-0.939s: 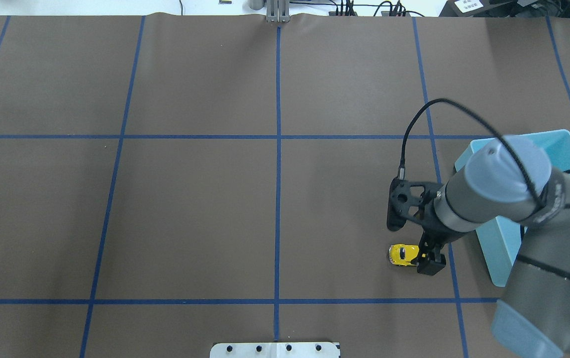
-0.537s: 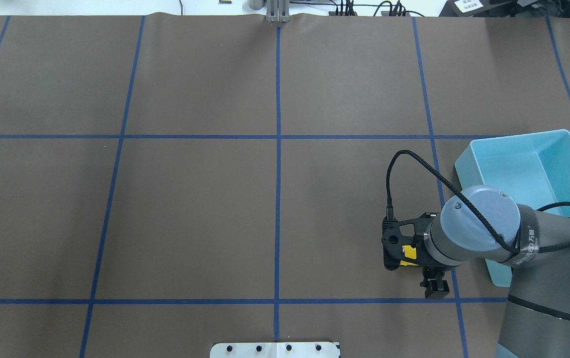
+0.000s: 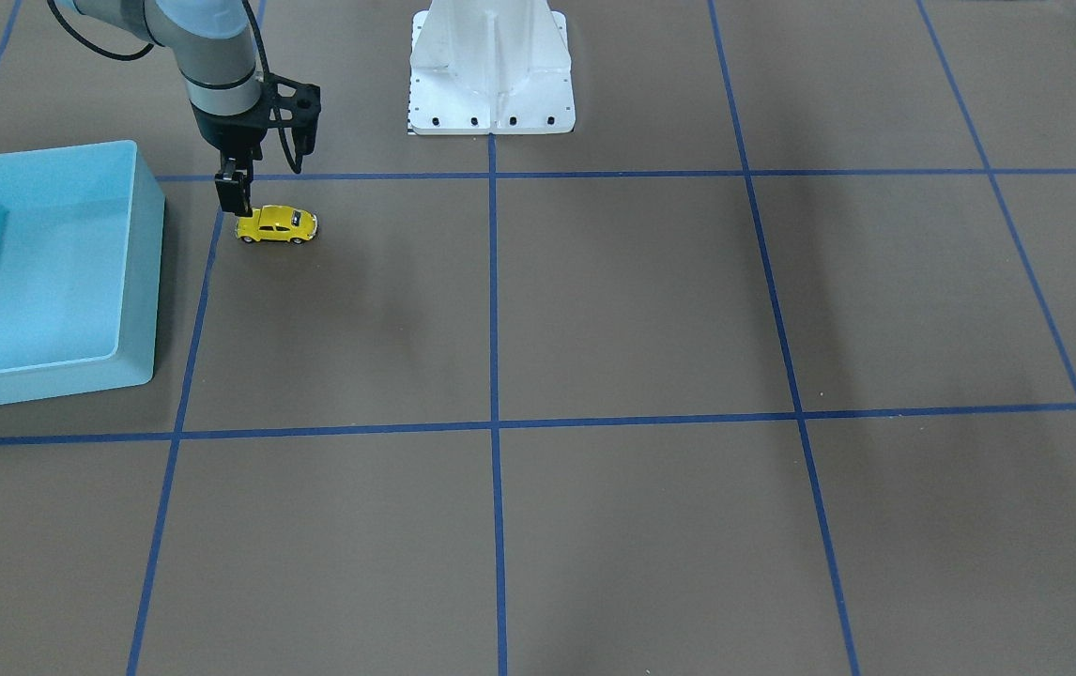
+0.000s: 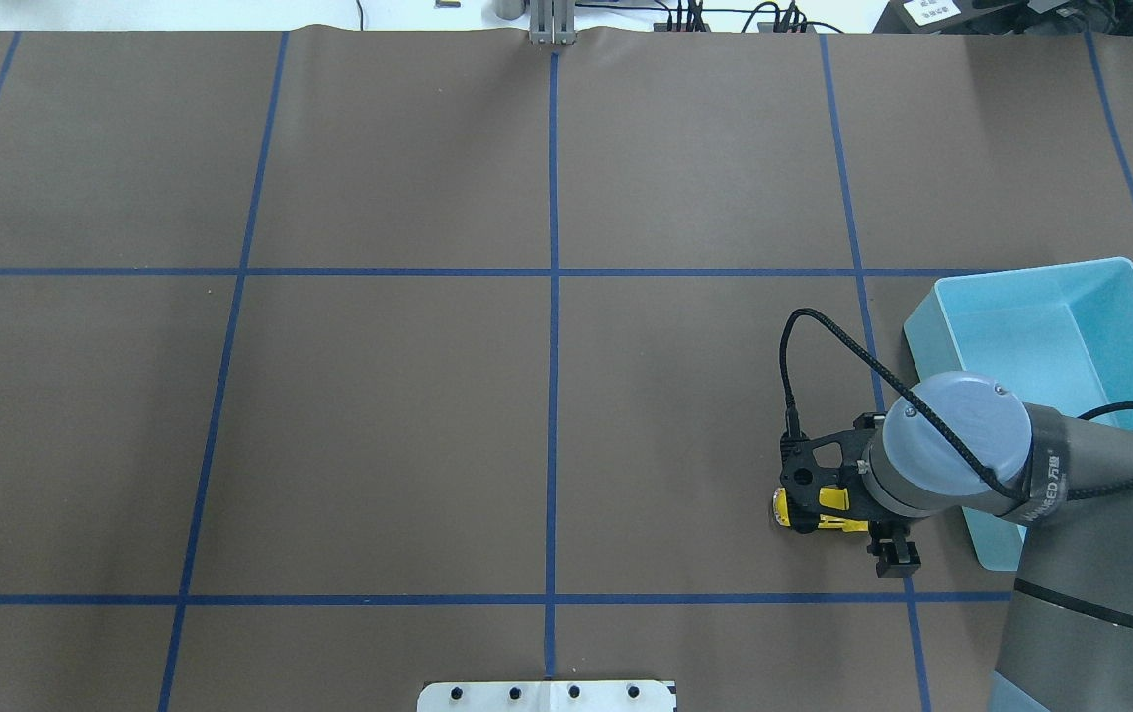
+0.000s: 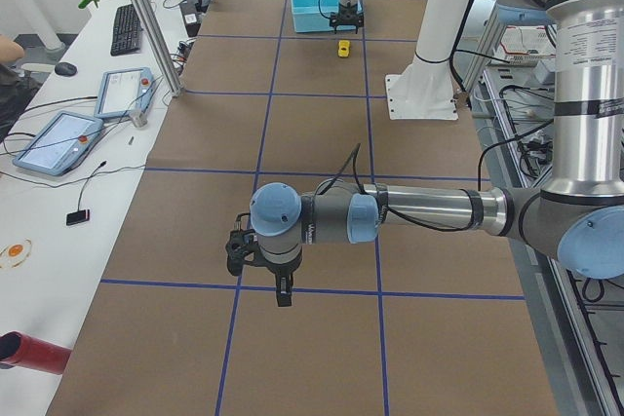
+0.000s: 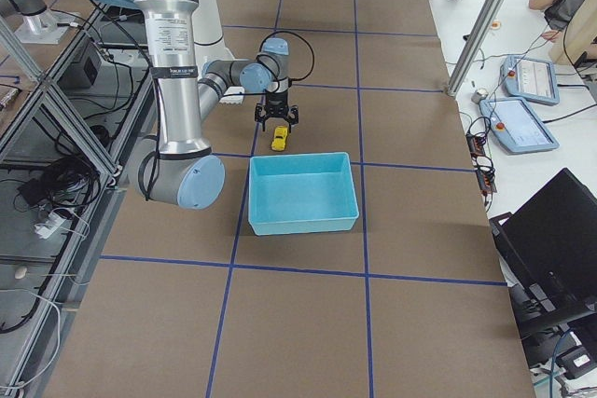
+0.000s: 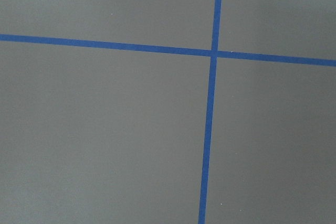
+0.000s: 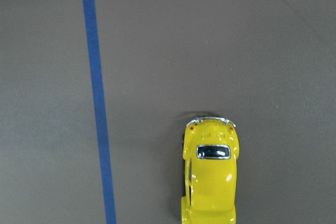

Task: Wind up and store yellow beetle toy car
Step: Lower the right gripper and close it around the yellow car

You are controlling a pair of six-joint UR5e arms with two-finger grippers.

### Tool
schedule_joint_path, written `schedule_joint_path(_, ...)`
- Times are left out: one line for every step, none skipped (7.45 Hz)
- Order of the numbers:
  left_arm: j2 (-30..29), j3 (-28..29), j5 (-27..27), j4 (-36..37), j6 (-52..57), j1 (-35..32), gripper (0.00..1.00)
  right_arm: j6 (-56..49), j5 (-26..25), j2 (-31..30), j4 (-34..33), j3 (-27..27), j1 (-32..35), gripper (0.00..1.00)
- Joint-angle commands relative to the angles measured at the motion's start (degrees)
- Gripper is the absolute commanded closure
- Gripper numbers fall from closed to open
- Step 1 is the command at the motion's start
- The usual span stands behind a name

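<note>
The yellow beetle toy car (image 3: 277, 225) stands on its wheels on the brown table, a short way from the light blue bin (image 3: 149, 282). In the overhead view the car (image 4: 821, 497) is partly hidden under my right wrist. My right gripper (image 3: 234, 202) hangs low at the car's end nearest the bin, with its jaws open and nothing between them. One finger (image 4: 895, 559) shows on the near side of the car. The right wrist view shows the car (image 8: 210, 182) from above, with no fingers around it. My left gripper (image 5: 278, 289) shows only in the exterior left view, far from the car, and it is empty, but I cannot tell whether it is open.
The light blue bin (image 4: 988, 529) looks empty and stands at the table's right side, partly under my right arm. The white robot base (image 3: 491, 66) stands at the table's near edge. Blue tape lines (image 7: 212, 103) cross the brown table cover.
My right arm swung toward the near edge and came down over the car, then shifted slightly toward the bin. The car has not moved.
</note>
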Motion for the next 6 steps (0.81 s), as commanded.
schedule_joint_path(0.00, 0.00, 0.06, 0.09, 0.00, 0.00, 0.00, 0.16, -2.20, 0.20, 0.28, -2.41, 0.27, 0.00)
schedule_joint_path(0.09, 0.00, 0.06, 0.09, 0.00, 0.00, 0.00, 0.33, -2.56, 0.55, 1.59, -3.99, 0.44, 0.00)
schedule_joint_path(0.09, 0.00, 0.06, 0.09, 0.00, 0.00, 0.00, 0.68, -2.56, 0.90, 3.52, -5.23, -0.17, 0.00)
schedule_joint_path(0.09, 0.00, 0.06, 0.09, 0.00, 0.00, 0.00, 0.69, -2.56, 1.17, 3.62, -5.59, -1.48, 0.00)
schedule_joint_path(0.01, 0.00, 0.06, 0.09, 0.00, 0.00, 0.00, 0.69, -2.65, 1.52, 3.71, -6.03, -2.01, 0.00)
schedule_joint_path(0.00, 0.00, 0.06, 0.09, 0.00, 0.00, 0.00, 0.69, -2.74, 1.87, 3.71, -6.55, -2.11, 0.00)
